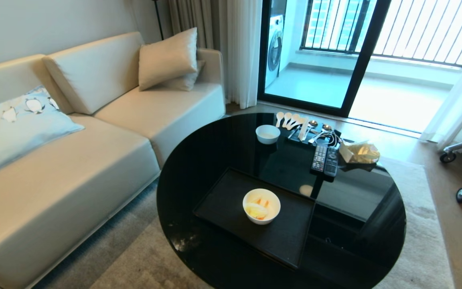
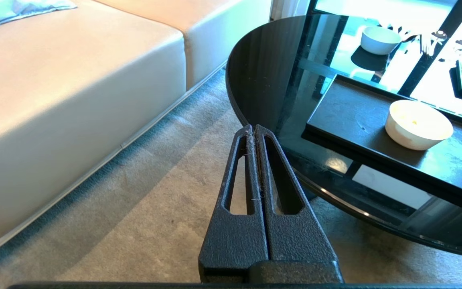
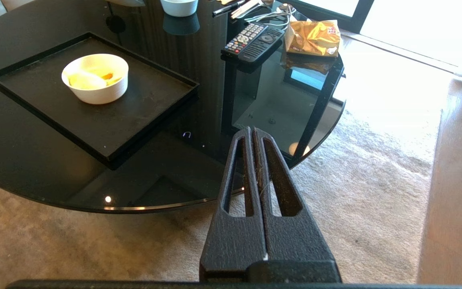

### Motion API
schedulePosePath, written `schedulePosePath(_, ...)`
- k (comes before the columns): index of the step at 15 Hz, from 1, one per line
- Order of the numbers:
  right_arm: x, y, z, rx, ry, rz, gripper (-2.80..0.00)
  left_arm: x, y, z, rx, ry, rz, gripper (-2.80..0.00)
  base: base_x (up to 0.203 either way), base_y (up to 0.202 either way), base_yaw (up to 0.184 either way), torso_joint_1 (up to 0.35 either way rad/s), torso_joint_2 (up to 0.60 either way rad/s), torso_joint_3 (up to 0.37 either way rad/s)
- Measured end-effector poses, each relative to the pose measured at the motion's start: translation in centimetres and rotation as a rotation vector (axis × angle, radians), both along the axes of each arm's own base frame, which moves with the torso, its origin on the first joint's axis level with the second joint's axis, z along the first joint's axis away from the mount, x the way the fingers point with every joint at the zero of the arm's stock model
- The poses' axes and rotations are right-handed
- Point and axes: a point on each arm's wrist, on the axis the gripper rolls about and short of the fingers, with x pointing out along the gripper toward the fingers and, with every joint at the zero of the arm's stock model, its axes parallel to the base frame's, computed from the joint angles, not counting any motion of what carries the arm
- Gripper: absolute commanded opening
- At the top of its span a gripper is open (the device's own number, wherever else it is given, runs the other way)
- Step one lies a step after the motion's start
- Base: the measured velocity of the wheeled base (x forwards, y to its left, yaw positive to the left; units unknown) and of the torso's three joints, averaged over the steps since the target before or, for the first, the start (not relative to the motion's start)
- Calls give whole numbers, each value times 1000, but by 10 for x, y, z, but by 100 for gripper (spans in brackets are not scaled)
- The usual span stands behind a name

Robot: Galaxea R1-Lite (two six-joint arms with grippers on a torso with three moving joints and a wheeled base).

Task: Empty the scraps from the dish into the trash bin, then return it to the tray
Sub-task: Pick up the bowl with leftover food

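Two grippers, both clenched on nothing, hang off the near rim of the round black glass table (image 1: 199, 152). The dish (image 1: 261, 206) sits upright on the black tray (image 1: 231, 192), scraps (image 1: 257, 207) inside, about the tray's middle. From the dish, the left gripper (image 2: 255, 127) lies toward the sofa side and the right gripper (image 3: 252, 129) toward the rug side; neither touches it. The right looks better placed. No trash bin in sight.
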Motion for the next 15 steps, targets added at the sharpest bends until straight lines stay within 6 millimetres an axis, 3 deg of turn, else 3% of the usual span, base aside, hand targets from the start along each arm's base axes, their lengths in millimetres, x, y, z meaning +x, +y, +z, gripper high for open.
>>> schedulePosePath(12,3,0,3,-31,-6,2,-280,0,0,0,0,0,0,-280,0,0,0,0,0,0)
schedulePosePath(15,11,1,20,-95,3,43,-280,0,0,0,0,0,0,-280,0,0,0,0,0,0)
